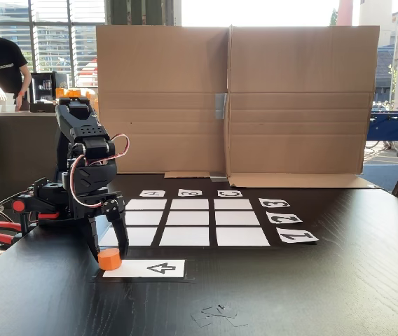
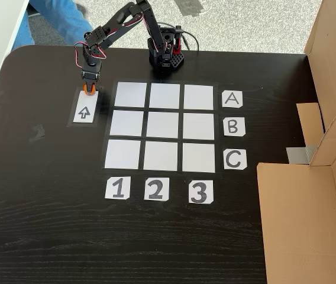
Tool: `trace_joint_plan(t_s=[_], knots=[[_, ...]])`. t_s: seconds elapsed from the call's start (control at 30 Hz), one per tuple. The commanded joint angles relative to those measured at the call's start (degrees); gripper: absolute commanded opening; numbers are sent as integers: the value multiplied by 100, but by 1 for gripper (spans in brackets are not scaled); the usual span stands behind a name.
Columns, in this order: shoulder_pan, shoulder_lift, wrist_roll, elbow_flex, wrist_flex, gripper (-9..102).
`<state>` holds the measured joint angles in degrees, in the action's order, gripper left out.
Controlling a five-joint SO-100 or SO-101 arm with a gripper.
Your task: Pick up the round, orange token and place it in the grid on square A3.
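Your black two-finger gripper (image 1: 108, 253) stands over the small bright orange cylindrical token (image 1: 109, 259), fingers parted just enough to straddle it on the white paper arrow card (image 2: 85, 112) beside the white-celled 3x3 grid (image 2: 164, 126), though you cannot tell whether they grip it.

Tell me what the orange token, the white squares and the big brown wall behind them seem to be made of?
The token looks like plastic: uniform bright orange, matte, with crisp edges. The white squares of the grid look like plain paper, flat and thin on a black sheet, with slightly uneven cutting. The wall is corrugated cardboard, judging by its brown colour, fold creases and a taped seam.
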<state>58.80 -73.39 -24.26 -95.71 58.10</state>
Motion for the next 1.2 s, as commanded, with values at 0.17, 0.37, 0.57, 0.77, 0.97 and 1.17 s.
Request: trace_joint_plan(t_s=[0.17, 0.37, 0.57, 0.77, 0.97, 1.17], knots=[[18, -1415, 105, -193, -97, -1], [-62, -2856, 308, -1187, -202, -1], [-475, -4359, 870, -2602, -229, -1], [-1195, -5317, 1204, -3313, -141, -1], [-2013, -6196, 1415, -3955, 9, -1], [-3129, -7066, 1371, -4236, 545, -1]])
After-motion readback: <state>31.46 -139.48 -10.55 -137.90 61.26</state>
